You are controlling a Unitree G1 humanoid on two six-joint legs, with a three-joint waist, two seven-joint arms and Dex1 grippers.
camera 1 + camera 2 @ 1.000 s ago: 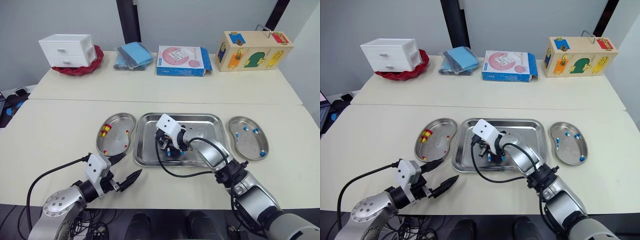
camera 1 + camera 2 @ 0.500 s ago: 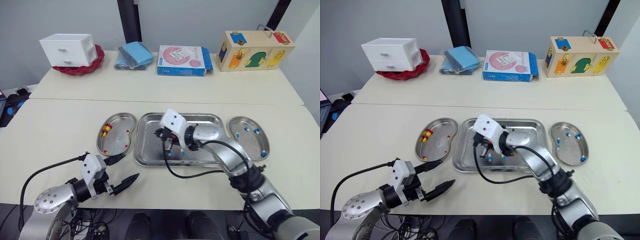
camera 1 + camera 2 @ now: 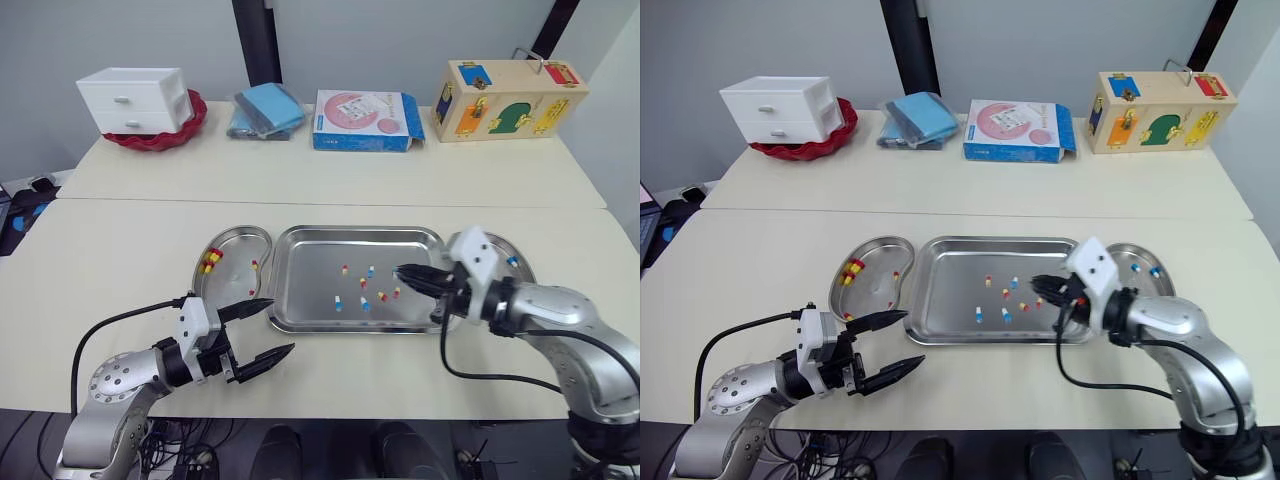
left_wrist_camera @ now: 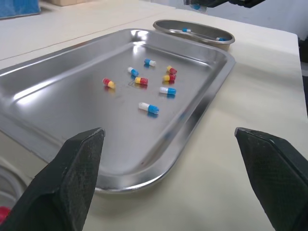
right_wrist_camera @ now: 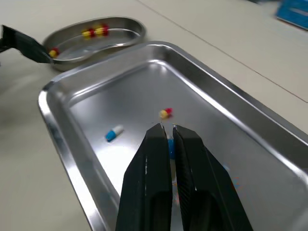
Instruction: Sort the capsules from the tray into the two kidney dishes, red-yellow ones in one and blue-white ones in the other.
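The steel tray (image 3: 360, 236) holds several loose capsules, red-yellow (image 3: 345, 269) and blue-white (image 3: 337, 305). The left kidney dish (image 3: 228, 245) contains red-yellow capsules (image 3: 210, 262). The right kidney dish (image 3: 1140, 280) contains blue-white capsules (image 3: 1153, 272) and is partly covered by my right arm. My right gripper (image 3: 405, 275) hovers over the tray's right end, shut on a blue-white capsule (image 5: 170, 147) that shows as a blue speck between the fingertips. My left gripper (image 3: 280, 325) stands open above the table in front of the tray's near left corner, empty.
Along the far table stand a white drawer unit (image 3: 135, 100) on a red dish, a stack of blue cloths (image 3: 265, 110), a blue-and-pink box (image 3: 365, 122) and a wooden lock box (image 3: 510, 100). Cables trail from both wrists.
My right gripper has pulled back from the tray's left-middle to its right end, toward the right dish. My left gripper has shifted a little toward the tray and stays open.
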